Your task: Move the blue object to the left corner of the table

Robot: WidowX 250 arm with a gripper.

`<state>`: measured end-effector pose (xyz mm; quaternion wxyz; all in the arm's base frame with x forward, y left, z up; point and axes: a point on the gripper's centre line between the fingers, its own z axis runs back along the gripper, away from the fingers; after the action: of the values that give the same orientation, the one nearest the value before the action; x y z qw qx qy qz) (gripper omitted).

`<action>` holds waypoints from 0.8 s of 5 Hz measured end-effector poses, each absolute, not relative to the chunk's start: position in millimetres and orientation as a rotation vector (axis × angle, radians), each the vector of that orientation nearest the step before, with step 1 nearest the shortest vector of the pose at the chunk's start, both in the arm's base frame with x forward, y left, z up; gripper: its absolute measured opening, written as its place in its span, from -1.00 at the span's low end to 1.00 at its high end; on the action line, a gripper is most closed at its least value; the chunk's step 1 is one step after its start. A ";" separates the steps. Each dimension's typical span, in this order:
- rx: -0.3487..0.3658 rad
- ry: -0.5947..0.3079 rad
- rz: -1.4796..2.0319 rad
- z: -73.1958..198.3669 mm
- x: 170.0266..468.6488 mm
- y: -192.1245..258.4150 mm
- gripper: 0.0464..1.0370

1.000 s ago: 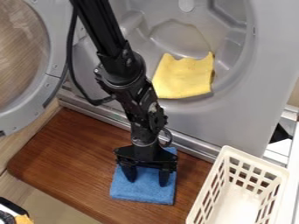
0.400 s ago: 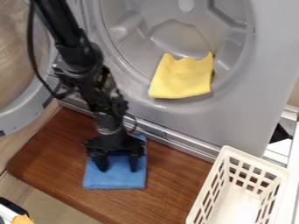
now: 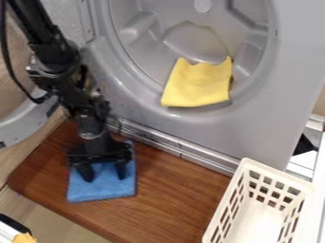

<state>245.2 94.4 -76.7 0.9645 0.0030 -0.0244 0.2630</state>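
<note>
Blue cloth (image 3: 103, 189) on brown wooden table (image 3: 171, 199)

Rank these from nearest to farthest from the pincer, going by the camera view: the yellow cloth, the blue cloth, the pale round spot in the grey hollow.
1. Blue cloth: directly beneath the pincer.
2. Yellow cloth: up and to the right, at the hollow's lower edge.
3. Pale round spot: farther up, near the view's top edge.

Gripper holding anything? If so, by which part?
Can't tell if it's a real hold. The gripper has its fingers spread, tips down around the middle of the blue cloth; pinching or just pressing is unclear.
</note>
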 end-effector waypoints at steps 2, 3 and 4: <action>0.021 -0.043 0.559 -75.0 244.1 105.6 0.92; 0.029 -0.041 0.563 -74.5 243.8 106.9 0.92; 0.033 -0.033 0.549 -74.7 243.9 102.9 0.92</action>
<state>243.9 102.9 -74.7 0.9623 0.0163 -0.0165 0.2711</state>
